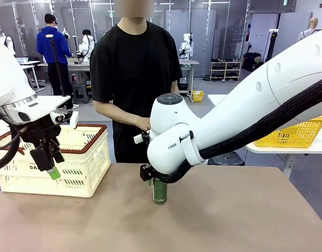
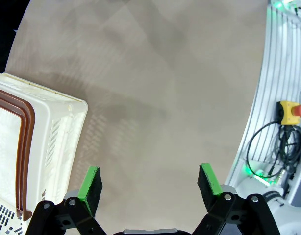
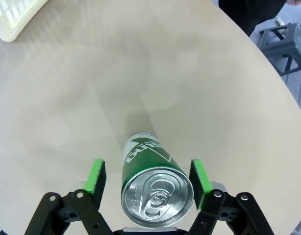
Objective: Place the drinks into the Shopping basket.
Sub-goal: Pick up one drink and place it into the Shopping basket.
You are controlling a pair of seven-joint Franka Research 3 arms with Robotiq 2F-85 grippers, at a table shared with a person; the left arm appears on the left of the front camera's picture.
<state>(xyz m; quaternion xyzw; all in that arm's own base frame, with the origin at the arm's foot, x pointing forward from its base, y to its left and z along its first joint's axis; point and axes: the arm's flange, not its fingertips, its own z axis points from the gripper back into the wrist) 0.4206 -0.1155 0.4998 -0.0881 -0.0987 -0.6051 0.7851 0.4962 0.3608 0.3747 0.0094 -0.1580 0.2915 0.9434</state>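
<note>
Your right pincer sits spread around the slim green metal can, which stands upright mid-bench, pads clear of it. Your left pincer hangs spread beside the cream slotted plastic basket. Gripping, lifting and dropping in all remain.

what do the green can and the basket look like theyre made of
The can looks like metal, probably aluminium, given its shiny silver top with a pull tab; the wall has a glossy green print. The basket seems moulded plastic, matte cream, with slotted walls and a brown rim.
</note>
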